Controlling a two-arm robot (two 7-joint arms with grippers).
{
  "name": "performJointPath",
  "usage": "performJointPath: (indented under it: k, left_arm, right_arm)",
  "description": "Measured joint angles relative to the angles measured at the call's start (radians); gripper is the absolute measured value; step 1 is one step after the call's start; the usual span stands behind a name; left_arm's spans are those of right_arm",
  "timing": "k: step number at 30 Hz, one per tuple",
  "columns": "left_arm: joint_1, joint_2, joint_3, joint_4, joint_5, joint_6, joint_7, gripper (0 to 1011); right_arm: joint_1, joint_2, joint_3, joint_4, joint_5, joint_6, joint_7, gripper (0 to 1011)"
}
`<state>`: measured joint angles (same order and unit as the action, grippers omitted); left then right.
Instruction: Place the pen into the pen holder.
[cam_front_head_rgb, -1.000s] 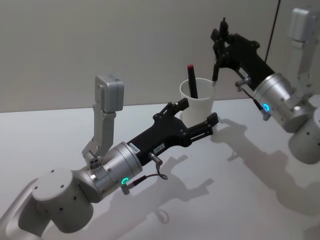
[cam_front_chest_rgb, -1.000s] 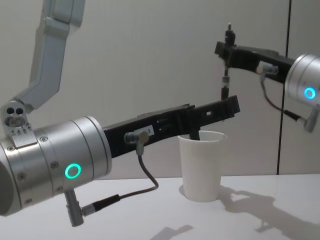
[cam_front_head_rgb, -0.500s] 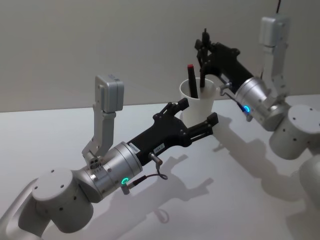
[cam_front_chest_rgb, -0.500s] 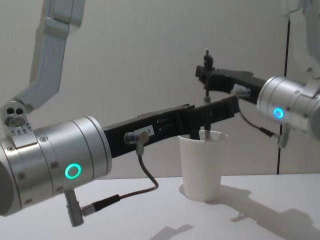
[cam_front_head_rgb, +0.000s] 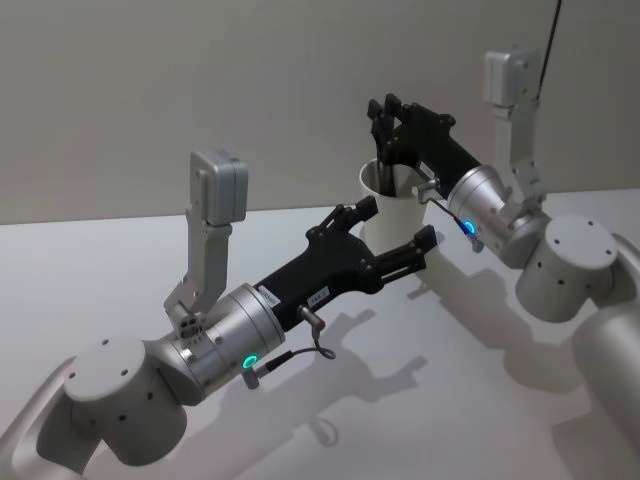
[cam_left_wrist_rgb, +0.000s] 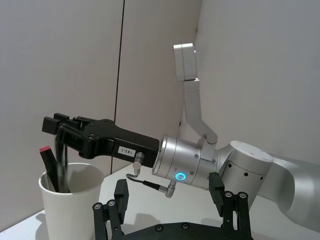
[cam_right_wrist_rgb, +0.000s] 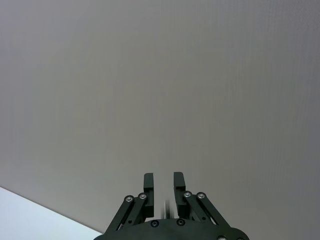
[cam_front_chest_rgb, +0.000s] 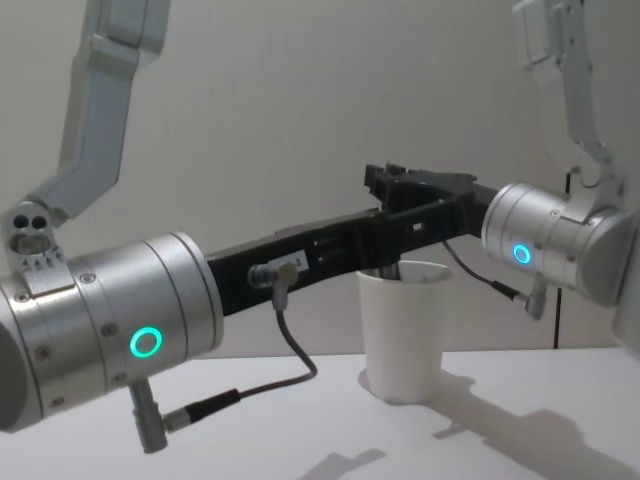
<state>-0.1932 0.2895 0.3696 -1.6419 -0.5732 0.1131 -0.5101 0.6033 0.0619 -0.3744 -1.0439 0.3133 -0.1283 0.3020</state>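
Observation:
The pen holder (cam_front_head_rgb: 402, 214) is a white paper cup standing on the table, also seen in the left wrist view (cam_left_wrist_rgb: 70, 210) and the chest view (cam_front_chest_rgb: 403, 330). A red-capped pen (cam_left_wrist_rgb: 48, 164) leans inside it. A second dark pen (cam_left_wrist_rgb: 61, 162) shows blurred, reaching from under my right gripper (cam_left_wrist_rgb: 56, 125) down into the cup. The right gripper (cam_front_head_rgb: 384, 118) hovers right over the rim, with its jaws parted and a gap between them (cam_right_wrist_rgb: 163, 182). My left gripper (cam_front_head_rgb: 392, 228) is open and empty, held level just in front of the cup.
The white table (cam_front_head_rgb: 450, 400) runs around the cup, with a plain grey wall behind. My left gripper crosses in front of the cup's rim in the chest view. The right arm's elbow (cam_front_head_rgb: 575, 265) sits to the right.
My right gripper came down and to the left, from high beside the cup to just over its rim, bringing the dark pen into the cup. The left arm has not moved.

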Motion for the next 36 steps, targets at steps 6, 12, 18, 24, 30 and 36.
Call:
performJointPath:
  k: [6, 12, 18, 24, 30, 36]
  left_arm:
    - [0.0, 0.0, 0.0, 0.0, 0.0, 0.0, 0.0, 1001]
    - [0.0, 0.0, 0.0, 0.0, 0.0, 0.0, 0.0, 1001]
    - [0.0, 0.0, 0.0, 0.0, 0.0, 0.0, 0.0, 1001]
    - [0.0, 0.0, 0.0, 0.0, 0.0, 0.0, 0.0, 1001]
    - [0.0, 0.0, 0.0, 0.0, 0.0, 0.0, 0.0, 1001]
    - [0.0, 0.0, 0.0, 0.0, 0.0, 0.0, 0.0, 1001]
  right_arm:
    - [0.007, -0.007, -0.005, 0.018, -0.005, -0.002, -0.001, 391]
    - [0.011, -0.01, -0.007, 0.029, -0.007, -0.004, -0.002, 570]
    - [0.012, -0.012, -0.008, 0.034, -0.008, -0.004, -0.002, 731]
    - [0.001, -0.007, -0.006, 0.006, 0.001, 0.002, -0.002, 910]
    - [-0.032, 0.012, -0.001, -0.064, 0.02, 0.024, -0.013, 1001]
    - [-0.073, 0.035, 0.006, -0.14, 0.033, 0.051, -0.04, 1001]
